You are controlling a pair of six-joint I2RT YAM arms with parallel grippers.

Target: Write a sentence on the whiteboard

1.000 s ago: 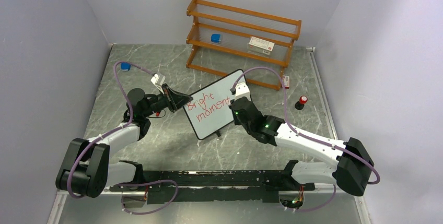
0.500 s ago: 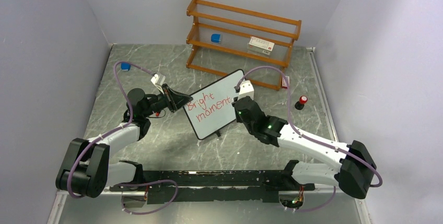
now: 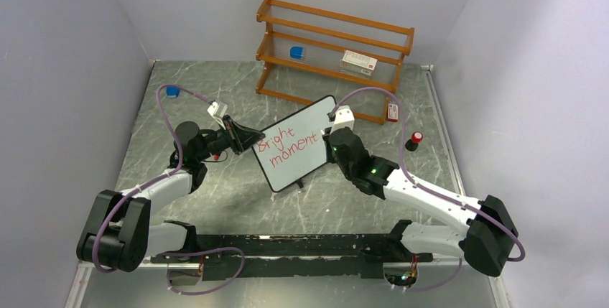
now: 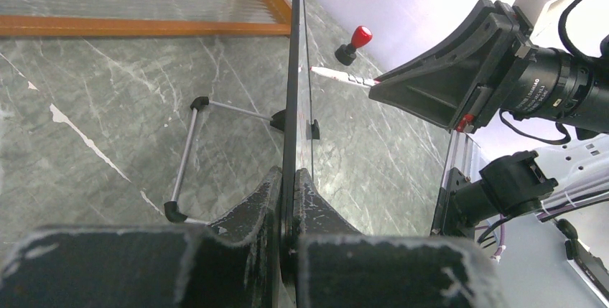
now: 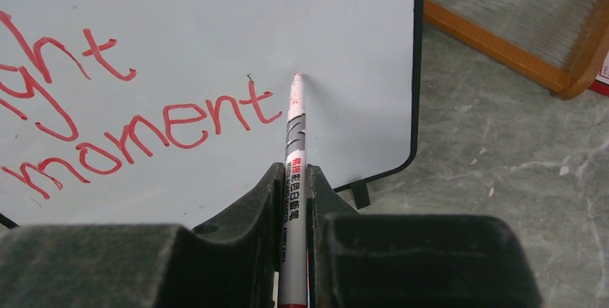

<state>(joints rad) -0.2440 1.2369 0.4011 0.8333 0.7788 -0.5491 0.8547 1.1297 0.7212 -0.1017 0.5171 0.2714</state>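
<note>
Whiteboard [image 3: 296, 143] stands propped on its small feet at the middle of the overhead view, just below the wooden shelf [image 3: 334, 60], its face angled toward the lower right. The left gripper [image 3: 257, 138] pinches the board's left edge, jaws closed tight on the thin frame, evidently to brace it against the push of writing. From the right of the frame, the right gripper [image 3: 330, 136] clamps a red marker [image 5: 294, 150], whose tip sits just past the final "t" of "moment", under "Bright". Whether the tip touches the surface I cannot tell. A small red-topped object [image 3: 414, 140] stands well apart at the right.
</note>
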